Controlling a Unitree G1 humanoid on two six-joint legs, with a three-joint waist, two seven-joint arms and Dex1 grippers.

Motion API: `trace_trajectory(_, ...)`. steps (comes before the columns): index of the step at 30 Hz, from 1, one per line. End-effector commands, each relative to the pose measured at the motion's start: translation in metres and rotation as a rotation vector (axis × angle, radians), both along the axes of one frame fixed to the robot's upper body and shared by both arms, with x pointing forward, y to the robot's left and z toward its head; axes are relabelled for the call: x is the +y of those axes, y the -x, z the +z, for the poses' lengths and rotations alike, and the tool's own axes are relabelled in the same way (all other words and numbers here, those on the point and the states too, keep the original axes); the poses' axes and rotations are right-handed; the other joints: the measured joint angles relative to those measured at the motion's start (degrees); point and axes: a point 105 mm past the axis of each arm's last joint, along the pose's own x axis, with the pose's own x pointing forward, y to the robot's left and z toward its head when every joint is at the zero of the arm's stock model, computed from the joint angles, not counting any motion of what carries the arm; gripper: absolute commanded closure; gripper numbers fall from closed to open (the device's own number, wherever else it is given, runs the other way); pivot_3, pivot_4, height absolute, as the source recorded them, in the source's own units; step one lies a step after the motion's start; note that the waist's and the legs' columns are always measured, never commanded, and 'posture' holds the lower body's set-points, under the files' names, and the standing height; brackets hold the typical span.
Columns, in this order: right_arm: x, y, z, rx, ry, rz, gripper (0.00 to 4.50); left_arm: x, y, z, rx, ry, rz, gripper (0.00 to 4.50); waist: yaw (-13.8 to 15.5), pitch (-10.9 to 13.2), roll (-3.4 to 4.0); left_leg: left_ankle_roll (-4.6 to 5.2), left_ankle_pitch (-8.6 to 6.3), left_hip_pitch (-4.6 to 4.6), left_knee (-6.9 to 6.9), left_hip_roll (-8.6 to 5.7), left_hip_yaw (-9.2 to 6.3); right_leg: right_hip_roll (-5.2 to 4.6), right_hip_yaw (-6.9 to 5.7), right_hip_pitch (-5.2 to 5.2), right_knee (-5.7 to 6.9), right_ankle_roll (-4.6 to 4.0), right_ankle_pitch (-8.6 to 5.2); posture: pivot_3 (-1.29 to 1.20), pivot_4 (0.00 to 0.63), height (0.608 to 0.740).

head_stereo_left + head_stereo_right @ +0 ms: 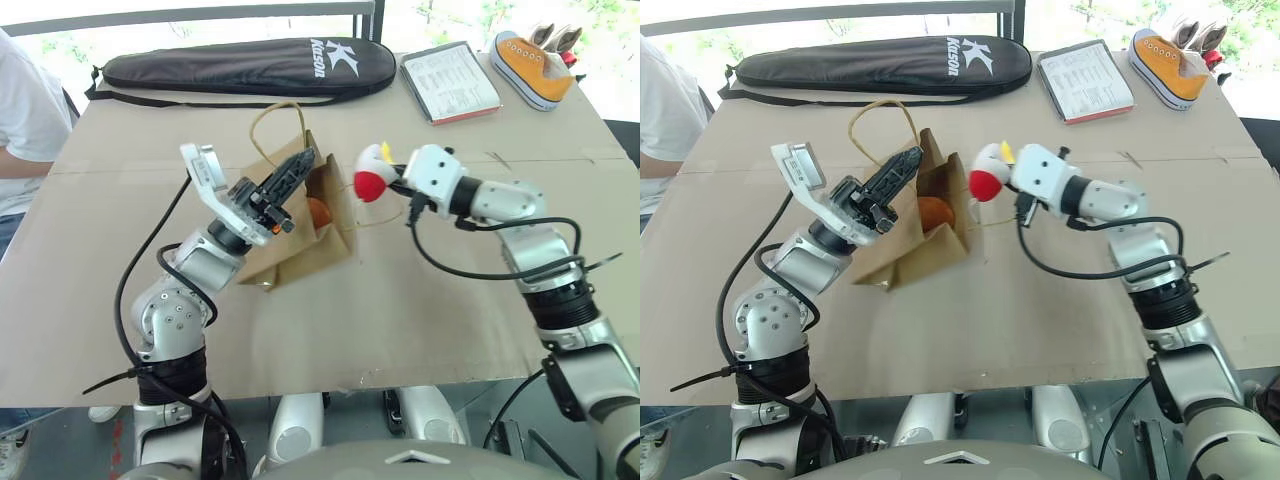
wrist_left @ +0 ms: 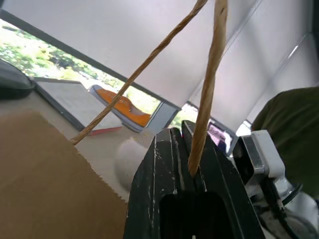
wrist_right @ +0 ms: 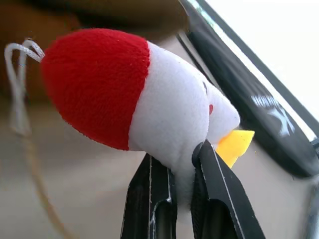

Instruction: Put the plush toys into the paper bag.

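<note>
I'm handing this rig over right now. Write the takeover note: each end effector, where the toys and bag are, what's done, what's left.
Left end effector: shut on a paper bag handle, holding the paper bag open on the table.
Right end effector: shut on the white plush toy, held in the air beside the bag's mouth.
Orange-brown plush toy: already inside the bag.
Done: one toy bagged.
Left: move the white toy over the opening and release it.

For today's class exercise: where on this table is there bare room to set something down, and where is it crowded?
Free: the cardboard table top between the paper bag and the near edge, and the right side below the sneaker. Crowded: the far edge, with racket case, clipboard and sneaker.
</note>
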Motion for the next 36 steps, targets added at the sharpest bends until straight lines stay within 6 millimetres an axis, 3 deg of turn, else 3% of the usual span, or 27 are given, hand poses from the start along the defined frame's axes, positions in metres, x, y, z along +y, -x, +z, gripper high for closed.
trace_trajectory(1, 0.022, 0.009, 0.011, -0.007, -0.053, 0.021, 4.43, -0.007, 0.010, 0.014, -0.036, 0.035, -0.087, 4.50, 0.1, 0.0, 0.00, 0.00, 0.00, 0.01, 0.01, 0.00, 0.00, 0.01, 0.00, 0.00, 0.04, 0.00, 0.00, 0.00, 0.150, 0.740)
trace_trajectory(6, 0.059, 0.026, -0.023, -0.005, 0.092, 0.206, 4.43, -0.019, 0.013, 0.015, -0.035, 0.031, -0.149, 4.50, 0.4, 0.0, -0.01, 0.00, 0.00, -0.05, 0.14, -0.07, 0.00, -0.03, -0.02, 0.00, 0.06, -0.01, 0.00, 0.00, 0.150, 0.740)
trace_trajectory(13, 0.085, 0.046, -0.051, -0.095, 0.259, 0.463, 4.43, -0.031, 0.011, 0.004, -0.040, -0.034, -0.153, 4.50, 0.2, 0.0, 0.00, 0.00, 0.00, -0.03, 0.19, -0.06, 0.02, 0.02, 0.01, 0.00, 0.06, -0.01, -0.01, 0.00, 0.150, 0.740)
trace_trajectory(16, 0.087, 0.047, -0.066, -0.026, 0.304, 0.553, 4.43, -0.037, 0.012, -0.002, -0.041, -0.042, -0.151, 4.50, 0.1, 0.0, -0.01, 0.00, 0.00, -0.01, 0.18, -0.06, 0.02, 0.03, 0.02, 0.01, 0.07, -0.01, -0.01, 0.00, 0.150, 0.740)
trace_trajectory(17, 0.084, 0.048, -0.070, -0.006, 0.321, 0.579, 3.80, -0.038, 0.013, -0.003, -0.042, -0.044, -0.148, 4.50, 0.1, 0.0, -0.01, 0.00, 0.00, -0.02, 0.18, -0.05, 0.01, 0.03, 0.01, 0.01, 0.07, -0.01, -0.01, 0.00, 0.150, 0.740)
trace_trajectory(18, 0.083, 0.047, -0.070, -0.001, 0.320, 0.586, 3.51, -0.039, 0.013, -0.004, -0.044, -0.045, -0.144, 4.50, 0.1, 0.0, -0.01, 0.00, 0.00, -0.02, 0.18, -0.05, 0.02, 0.03, 0.02, 0.01, 0.07, -0.01, 0.00, 0.00, 0.150, 0.740)
trace_trajectory(20, 0.082, 0.036, -0.056, -0.041, 0.252, 0.525, 2.52, -0.036, 0.016, -0.005, -0.049, -0.055, -0.133, 4.50, 0.1, 0.0, 0.00, 0.00, 0.00, -0.02, 0.18, -0.04, 0.00, 0.01, 0.00, 0.01, 0.08, -0.01, 0.00, 0.00, 0.150, 0.740)
trace_trajectory(23, 0.065, 0.030, -0.046, -0.016, 0.223, 0.458, 0.99, -0.026, 0.020, -0.008, -0.058, -0.093, -0.106, 4.50, 0.1, 0.0, 0.00, 0.00, 0.00, -0.01, 0.18, -0.03, 0.02, 0.00, 0.02, 0.00, 0.12, -0.01, 0.00, 0.00, 0.150, 0.740)
trace_trajectory(28, 0.020, 0.039, -0.038, 0.072, 0.223, 0.374, 0.99, -0.007, 0.024, -0.010, -0.071, -0.148, -0.077, 4.50, 1.1, 0.0, 0.00, 0.00, 0.00, -0.04, 0.18, -0.03, -0.06, -0.06, -0.07, 0.00, 0.14, -0.03, -0.02, 0.00, 0.150, 0.740)
trace_trajectory(32, -0.018, 0.040, -0.025, 0.278, 0.082, 0.179, 0.99, -0.001, 0.029, -0.014, -0.122, -0.260, -0.090, 4.50, 1.2, 0.0, 0.01, 0.00, 0.00, 0.00, 0.19, -0.04, 0.04, -0.05, -0.01, -0.01, 0.14, -0.03, -0.02, 0.00, 0.150, 0.740)
trace_trajectory(36, -0.051, 0.035, -0.058, 0.563, 0.019, -0.099, 0.99, 0.000, 0.031, -0.009, -0.150, -0.258, -0.087, 4.50, 1.3, 0.0, -0.01, 0.00, 0.00, 0.01, 0.18, -0.01, 0.04, -0.06, -0.02, 0.00, 0.13, -0.05, -0.03, 0.00, 0.150, 0.740)
